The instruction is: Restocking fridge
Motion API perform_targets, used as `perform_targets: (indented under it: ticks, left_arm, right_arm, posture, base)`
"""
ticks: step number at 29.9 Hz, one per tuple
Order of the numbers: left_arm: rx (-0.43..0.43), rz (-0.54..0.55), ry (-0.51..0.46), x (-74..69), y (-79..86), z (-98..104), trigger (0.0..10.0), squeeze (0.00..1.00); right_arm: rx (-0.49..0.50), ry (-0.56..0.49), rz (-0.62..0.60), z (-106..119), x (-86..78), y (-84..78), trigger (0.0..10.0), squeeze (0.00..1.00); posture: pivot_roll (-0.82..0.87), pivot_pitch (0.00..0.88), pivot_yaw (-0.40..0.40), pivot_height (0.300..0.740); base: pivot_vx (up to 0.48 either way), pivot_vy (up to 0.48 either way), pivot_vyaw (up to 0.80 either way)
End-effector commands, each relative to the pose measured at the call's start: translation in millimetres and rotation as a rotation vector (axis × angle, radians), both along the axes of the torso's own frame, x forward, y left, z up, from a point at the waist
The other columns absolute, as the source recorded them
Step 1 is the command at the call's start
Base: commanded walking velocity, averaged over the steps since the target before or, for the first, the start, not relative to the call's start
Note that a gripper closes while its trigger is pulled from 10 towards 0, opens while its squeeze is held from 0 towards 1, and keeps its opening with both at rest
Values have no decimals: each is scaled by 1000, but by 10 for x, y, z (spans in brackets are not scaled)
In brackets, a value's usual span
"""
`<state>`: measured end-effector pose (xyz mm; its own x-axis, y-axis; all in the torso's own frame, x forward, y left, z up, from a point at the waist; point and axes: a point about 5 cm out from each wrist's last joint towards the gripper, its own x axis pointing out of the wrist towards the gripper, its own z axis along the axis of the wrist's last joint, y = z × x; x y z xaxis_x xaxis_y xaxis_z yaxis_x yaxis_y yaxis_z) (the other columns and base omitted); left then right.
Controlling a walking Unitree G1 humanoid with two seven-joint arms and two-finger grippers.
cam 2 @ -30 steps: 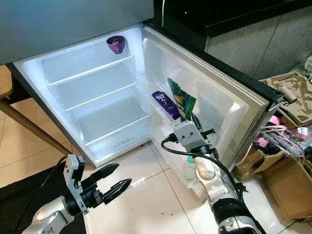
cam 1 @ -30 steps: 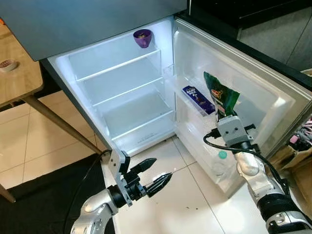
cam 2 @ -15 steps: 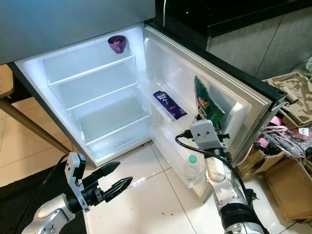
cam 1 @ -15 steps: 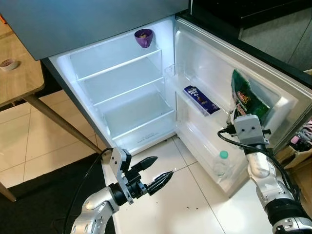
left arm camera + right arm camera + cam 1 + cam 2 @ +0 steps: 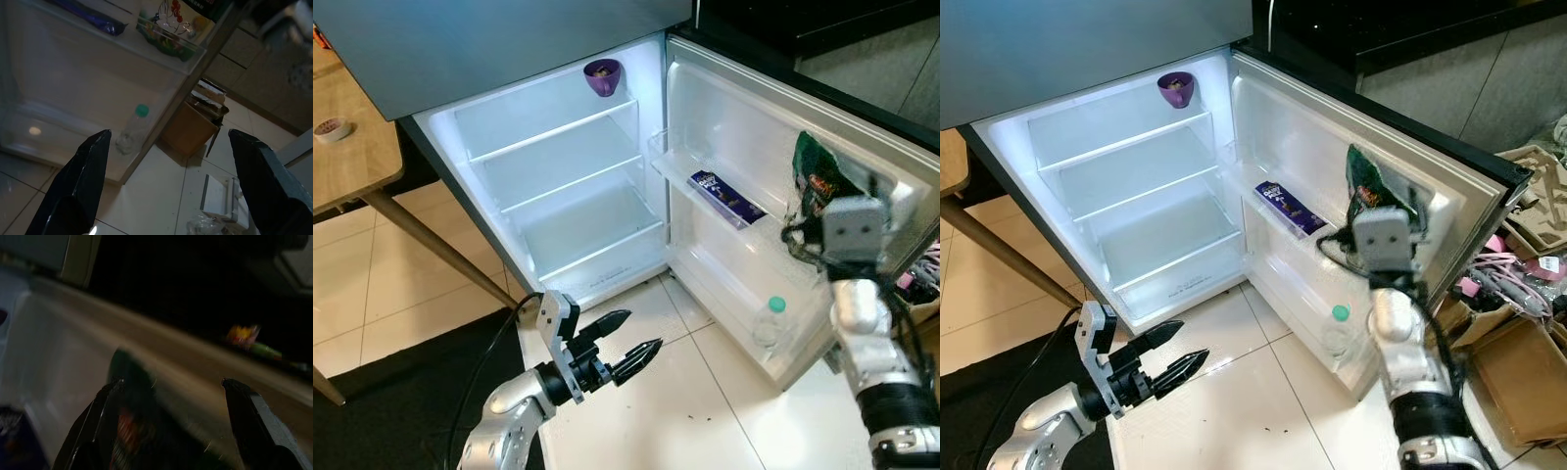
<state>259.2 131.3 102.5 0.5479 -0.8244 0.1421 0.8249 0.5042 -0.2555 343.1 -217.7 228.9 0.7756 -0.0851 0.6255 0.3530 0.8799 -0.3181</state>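
A green snack bag stands in the upper shelf of the open fridge door, at its outer end. My right gripper is just in front of the bag, open, with the bag showing beyond the gap between its fingers. In the same shelf lies a purple chocolate bar. A clear bottle with a green cap stands in the lower door shelf. A purple bowl sits on the top fridge shelf. My left gripper hangs open low over the floor tiles, holding nothing.
A wooden table stands left of the fridge, with a black mat below it. Cardboard boxes and clutter crowd the floor beyond the door's outer edge. The two lower fridge shelves are bare.
My right arm carried the green bag outward along the door and set it in the upper door shelf; the fingers now stand apart. The left arm barely moved.
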Motion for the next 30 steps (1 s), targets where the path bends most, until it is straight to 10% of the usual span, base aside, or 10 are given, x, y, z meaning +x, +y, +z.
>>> perform_targets:
  ticks: [1,9,18,30]
  left_arm:
    - [-5,-1,15,-20,-13,-56,10000,0]
    - [-16,-14,13,5,-61,-64,10000,0]
    - [-31,-8,16,44,-77,-105,10000,0]
    - [-34,-6,24,116,-101,-170,10000,0]
  right_arm:
    - [13,-3,5,13,-9,7,10000,0]
    - [18,-73,21,267,-16,-15,10000,0]
    - [248,-56,395,483,-43,-15,10000,0]
    - [322,219,1330,90,-662,229,10000,0]
  posture:
    - [-45,206,106,740]
    - [-57,188,96,740]
    - [-76,147,83,740]
    - [-90,92,72,740]
  base:
    - [0,0,0]
    - [0,0,0]
    - [0,0,0]
    - [0,0,0]
